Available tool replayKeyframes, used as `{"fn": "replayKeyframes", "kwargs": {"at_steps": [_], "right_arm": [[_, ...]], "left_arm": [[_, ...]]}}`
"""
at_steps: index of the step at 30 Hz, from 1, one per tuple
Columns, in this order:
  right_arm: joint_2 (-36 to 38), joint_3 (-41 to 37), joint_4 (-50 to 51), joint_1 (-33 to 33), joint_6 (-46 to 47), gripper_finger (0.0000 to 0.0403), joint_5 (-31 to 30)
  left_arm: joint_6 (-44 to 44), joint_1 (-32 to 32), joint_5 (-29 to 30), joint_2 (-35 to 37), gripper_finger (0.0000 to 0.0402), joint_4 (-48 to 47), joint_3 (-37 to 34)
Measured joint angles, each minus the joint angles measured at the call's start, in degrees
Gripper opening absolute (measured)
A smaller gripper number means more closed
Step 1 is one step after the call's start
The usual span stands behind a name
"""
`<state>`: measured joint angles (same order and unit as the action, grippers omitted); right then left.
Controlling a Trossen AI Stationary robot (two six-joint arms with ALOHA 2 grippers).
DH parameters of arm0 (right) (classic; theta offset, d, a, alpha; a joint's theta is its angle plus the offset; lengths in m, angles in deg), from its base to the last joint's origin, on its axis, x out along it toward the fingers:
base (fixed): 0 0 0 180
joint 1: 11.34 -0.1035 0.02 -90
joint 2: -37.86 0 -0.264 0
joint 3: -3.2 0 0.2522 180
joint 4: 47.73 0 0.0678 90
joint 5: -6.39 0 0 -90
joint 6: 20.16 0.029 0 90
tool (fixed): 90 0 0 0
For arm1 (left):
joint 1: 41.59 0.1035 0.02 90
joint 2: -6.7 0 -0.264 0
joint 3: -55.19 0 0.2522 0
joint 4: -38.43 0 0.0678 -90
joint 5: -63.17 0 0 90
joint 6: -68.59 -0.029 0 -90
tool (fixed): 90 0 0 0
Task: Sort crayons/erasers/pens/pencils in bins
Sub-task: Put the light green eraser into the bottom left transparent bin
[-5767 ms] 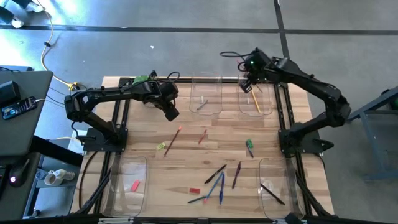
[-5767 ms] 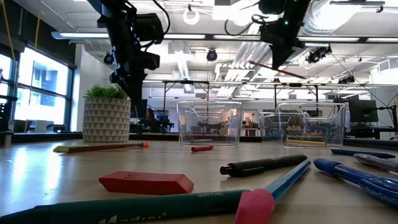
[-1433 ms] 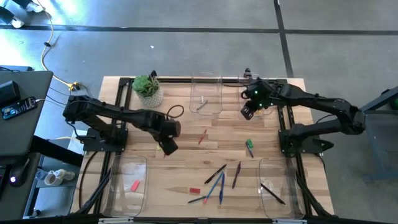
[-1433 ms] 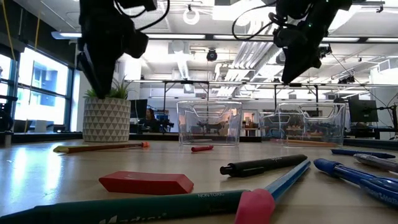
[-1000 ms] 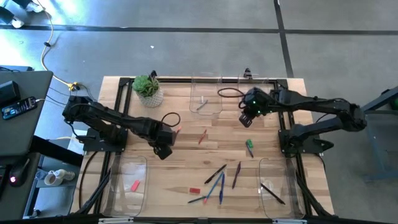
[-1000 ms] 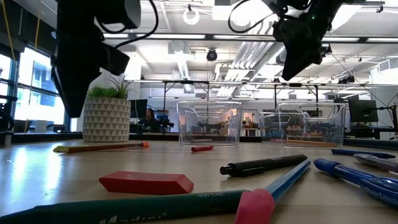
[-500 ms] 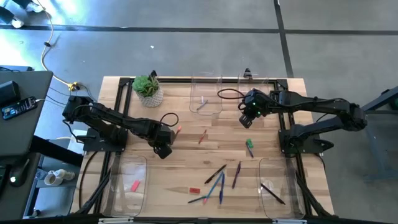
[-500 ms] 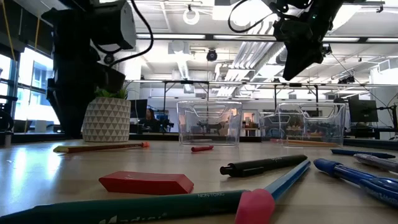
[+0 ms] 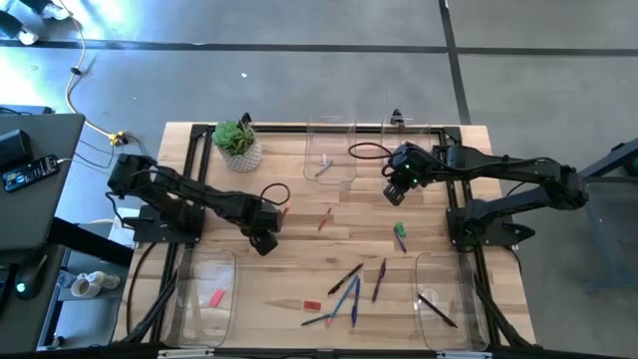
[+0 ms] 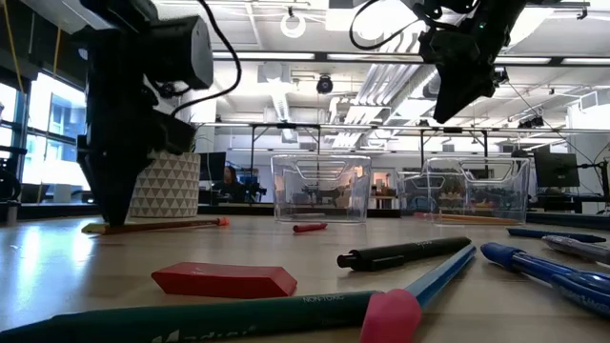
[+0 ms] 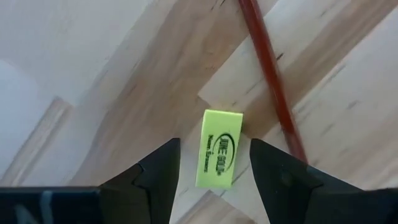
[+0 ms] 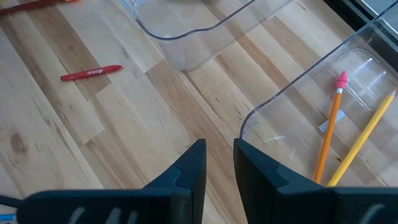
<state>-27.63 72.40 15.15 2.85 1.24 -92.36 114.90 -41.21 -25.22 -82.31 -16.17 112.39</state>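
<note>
I had my left hand (image 11: 210, 163) low over the left part of the bench (image 9: 429, 209), fingers about half open and grasping nothing, with the yellow-green eraser (image 11: 219, 149) lying flat between them so that one squeeze could take it by its long sides. A red-brown pencil (image 11: 270, 81) lay just beside the eraser, perhaps touching its far corner, so I judged the closing had to stay narrow enough to leave that stick alone. The eraser's home looked to be the near-left bin (image 9: 204, 299), where a pink eraser (image 9: 216, 297) already lay. My right hand (image 12: 217, 163) hung above the bench near the far-right bin (image 12: 323, 99), fingers only a little apart and holding nothing, waiting beside the two pencils (image 12: 348, 137) resting inside that tray. A red crayon (image 12: 91, 73) lay on the wood near the far-middle bin (image 9: 331, 152). Pens (image 9: 347, 284) and a red eraser (image 9: 312, 305) were scattered toward the near edge, so most of the sorting, I judged, remained undone.
</note>
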Motion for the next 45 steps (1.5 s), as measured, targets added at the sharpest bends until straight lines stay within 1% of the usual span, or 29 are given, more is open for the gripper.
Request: {"fn": "replayKeyframes", "kwargs": {"at_steps": [4,8,11,19,24,30,36,40,45], "right_arm": [[-0.02,0.00,0.02,0.00,-0.02,0.0073,0.02],[-0.02,0.00,-0.02,0.00,-0.73,0.0073,0.02],[-0.02,0.00,-0.02,0.00,-0.85,0.0073,0.02],[-0.02,0.00,-0.04,0.00,-0.85,0.0073,0.04],[-0.02,0.00,-0.04,0.00,-0.85,0.0073,0.04],[-0.02,0.00,-0.04,0.00,-0.83,0.0073,0.07],[-0.02,0.00,-0.04,0.00,-0.48,0.0073,0.24],[-0.02,0.00,-0.04,0.00,-0.48,0.0073,0.22],[-0.02,0.00,-0.04,0.00,-0.48,0.0073,0.22]], "left_arm": [[0.51,0.00,-0.53,-1.86,0.0182,0.41,0.26],[1.08,0.00,-0.77,-2.01,0.0174,0.44,0.22],[1.36,0.00,-0.77,-2.05,0.0157,0.37,0.18],[1.74,-0.01,-0.07,-2.12,0.0096,0.48,0.15],[1.75,-0.02,-0.04,-2.16,0.0073,0.50,0.11],[2.42,-0.02,-0.07,-1.68,0.0067,0.61,0.09],[2.62,-0.02,-0.81,0.33,0.0065,0.25,-0.19],[2.83,-0.07,-1.39,2.94,0.0063,0.30,-0.15],[2.96,-0.02,-4.55,7.98,0.0063,0.07,-0.13]]}}
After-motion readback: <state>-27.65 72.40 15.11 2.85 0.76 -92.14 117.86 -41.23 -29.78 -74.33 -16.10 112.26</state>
